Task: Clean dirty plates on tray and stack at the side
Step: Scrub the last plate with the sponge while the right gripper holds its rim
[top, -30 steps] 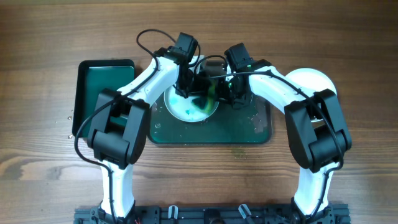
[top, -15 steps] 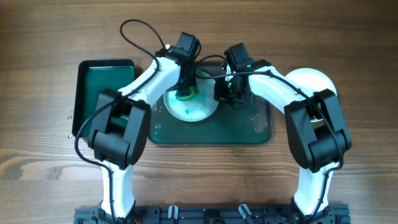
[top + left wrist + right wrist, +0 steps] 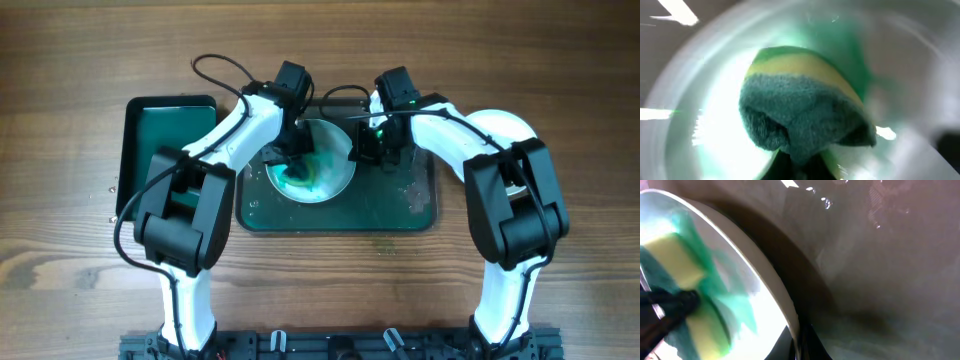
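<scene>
Wooden table (image 3: 80, 60), dark tray (image 3: 400, 215) at its middle, both arms meeting over one white plate (image 3: 335, 165).

On the tray's left half the plate sits tipped, its right rim raised. The right gripper (image 3: 360, 150) is pinched on that right rim, and in the right wrist view the rim runs straight into its dark fingers. The left gripper (image 3: 290, 158) comes in from the far side, clamped on a yellow-and-green sponge (image 3: 295, 173) whose green face presses on the left part of the plate's inner face, among teal smears (image 3: 305, 185). A second plate (image 3: 500, 125), white, lies on the table just right of the tray, partly under the right arm. A smaller green tray (image 3: 165, 140) sits at the left.
</scene>
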Robot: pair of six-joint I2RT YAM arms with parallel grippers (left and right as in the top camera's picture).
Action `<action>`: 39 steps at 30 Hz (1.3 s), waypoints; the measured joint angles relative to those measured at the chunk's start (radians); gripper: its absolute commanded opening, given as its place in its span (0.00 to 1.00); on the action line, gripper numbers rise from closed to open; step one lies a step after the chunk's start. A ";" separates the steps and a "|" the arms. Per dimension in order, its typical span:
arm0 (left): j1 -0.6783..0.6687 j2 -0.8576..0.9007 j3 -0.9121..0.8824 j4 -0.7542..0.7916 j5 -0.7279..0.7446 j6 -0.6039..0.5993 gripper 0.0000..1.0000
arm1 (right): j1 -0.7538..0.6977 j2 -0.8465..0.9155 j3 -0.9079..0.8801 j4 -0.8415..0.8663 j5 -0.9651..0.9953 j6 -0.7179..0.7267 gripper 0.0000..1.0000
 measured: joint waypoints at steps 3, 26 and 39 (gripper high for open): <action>-0.023 0.000 -0.011 0.031 0.107 0.069 0.04 | -0.002 0.001 0.000 0.000 -0.006 -0.005 0.04; -0.087 0.014 0.002 0.169 -0.499 -0.160 0.04 | -0.012 0.008 0.000 0.033 -0.006 0.022 0.04; -0.040 0.012 0.032 -0.005 -0.094 0.024 0.04 | -0.006 0.009 0.000 0.024 -0.017 0.013 0.04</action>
